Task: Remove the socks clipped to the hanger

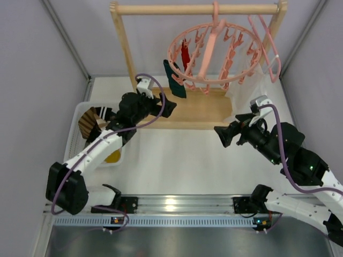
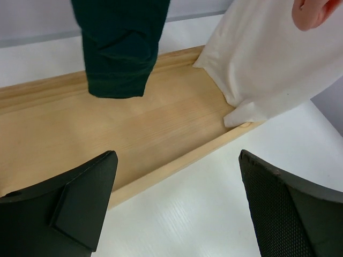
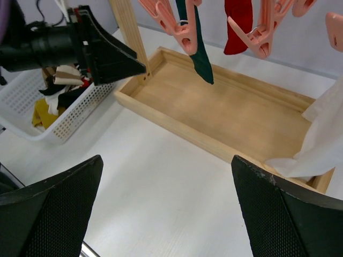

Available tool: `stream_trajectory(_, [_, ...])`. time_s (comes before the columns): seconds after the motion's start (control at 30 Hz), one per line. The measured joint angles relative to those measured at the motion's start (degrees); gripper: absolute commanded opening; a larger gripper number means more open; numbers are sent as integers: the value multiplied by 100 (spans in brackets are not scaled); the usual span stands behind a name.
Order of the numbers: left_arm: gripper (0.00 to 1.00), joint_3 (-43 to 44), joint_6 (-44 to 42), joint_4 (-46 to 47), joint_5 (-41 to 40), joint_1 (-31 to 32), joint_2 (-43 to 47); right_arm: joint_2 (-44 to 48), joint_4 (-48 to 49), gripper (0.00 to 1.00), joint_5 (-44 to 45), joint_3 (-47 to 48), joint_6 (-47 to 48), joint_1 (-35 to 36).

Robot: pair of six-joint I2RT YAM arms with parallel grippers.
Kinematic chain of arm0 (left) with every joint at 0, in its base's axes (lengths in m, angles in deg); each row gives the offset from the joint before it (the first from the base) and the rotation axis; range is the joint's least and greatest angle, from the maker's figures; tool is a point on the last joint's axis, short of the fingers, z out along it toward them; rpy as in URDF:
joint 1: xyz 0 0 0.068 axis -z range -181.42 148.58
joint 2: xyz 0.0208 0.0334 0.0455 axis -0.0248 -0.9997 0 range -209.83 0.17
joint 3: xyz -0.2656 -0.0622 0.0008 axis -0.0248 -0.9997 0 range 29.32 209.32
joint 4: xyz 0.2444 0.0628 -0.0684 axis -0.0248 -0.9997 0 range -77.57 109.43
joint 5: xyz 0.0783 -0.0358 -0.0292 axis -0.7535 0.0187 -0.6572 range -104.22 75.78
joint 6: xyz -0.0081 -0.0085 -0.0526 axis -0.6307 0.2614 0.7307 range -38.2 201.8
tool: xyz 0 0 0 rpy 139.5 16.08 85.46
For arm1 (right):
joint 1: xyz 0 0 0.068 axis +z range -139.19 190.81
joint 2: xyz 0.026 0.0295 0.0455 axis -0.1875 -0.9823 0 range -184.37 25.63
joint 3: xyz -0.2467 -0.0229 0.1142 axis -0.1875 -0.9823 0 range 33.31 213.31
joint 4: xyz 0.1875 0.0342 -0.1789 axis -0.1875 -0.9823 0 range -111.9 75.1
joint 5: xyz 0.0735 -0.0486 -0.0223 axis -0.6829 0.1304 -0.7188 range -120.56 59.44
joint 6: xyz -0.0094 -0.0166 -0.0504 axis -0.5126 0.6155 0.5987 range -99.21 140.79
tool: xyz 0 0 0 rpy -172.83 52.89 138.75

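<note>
Just ahead of the open left jaws hangs the dark teal sock [image 2: 120,48]; right jaws open too.

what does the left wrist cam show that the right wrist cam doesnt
Only the left wrist view: the inner faces of the left gripper, wide open; little else.
Only the right wrist view: the red sock, most of the pink clips, the rack post, the white basket with fabric pieces in it, and the open right gripper.
Both: the teal sock hanging over the wooden tray, the white garment draped into the tray's end, and the left gripper, seen side-on from the right wrist.
</note>
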Motion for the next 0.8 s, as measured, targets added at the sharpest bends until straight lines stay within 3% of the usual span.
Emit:
stream_trajectory(0.37, [98, 11, -581, 1893, 232, 72, -1790, 221, 63, 99, -295, -256, 20, -2])
stream_trajectory(0.8, [98, 673, -1250, 2988, 0, -299, -2933, 138, 238, 99, -688, -256, 177, -2])
